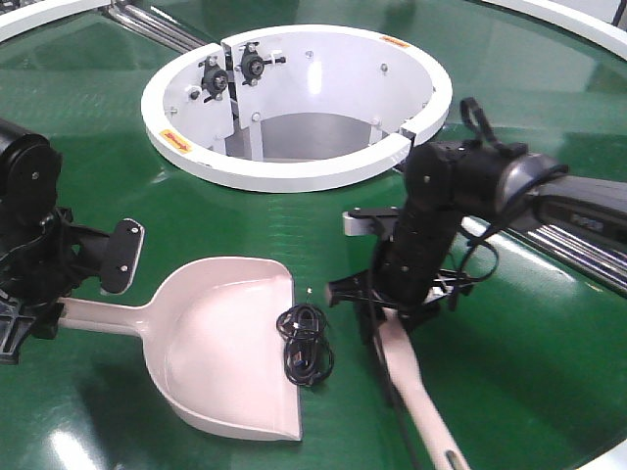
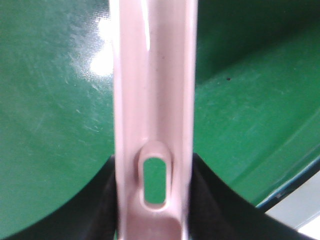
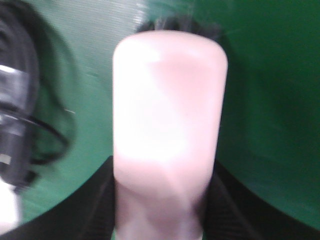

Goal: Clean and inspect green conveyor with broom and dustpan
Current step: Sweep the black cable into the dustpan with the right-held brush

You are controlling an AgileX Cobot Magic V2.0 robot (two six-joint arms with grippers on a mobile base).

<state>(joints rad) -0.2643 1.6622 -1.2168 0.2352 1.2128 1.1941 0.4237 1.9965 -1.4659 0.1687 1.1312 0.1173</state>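
Broom (image 1: pixel 419 397) handle's closest, running from the near edge of the green conveyor (image 1: pixel 88 176) up and left into the right tool (image 1: pixel 384 311), which is clamped on it near the head. Left tool (image 1: pixel 47 313) is closed on the dustpan (image 1: pixel 230 343) handle by the left edge. The pan's long axis runs left-right, straight mouth facing right. Black cable bundle (image 1: pixel 304 348) sits just beside that mouth. Orange stickers (image 1: pixel 176 139) on the white ring (image 1: pixel 294 176) behind are too small to read.
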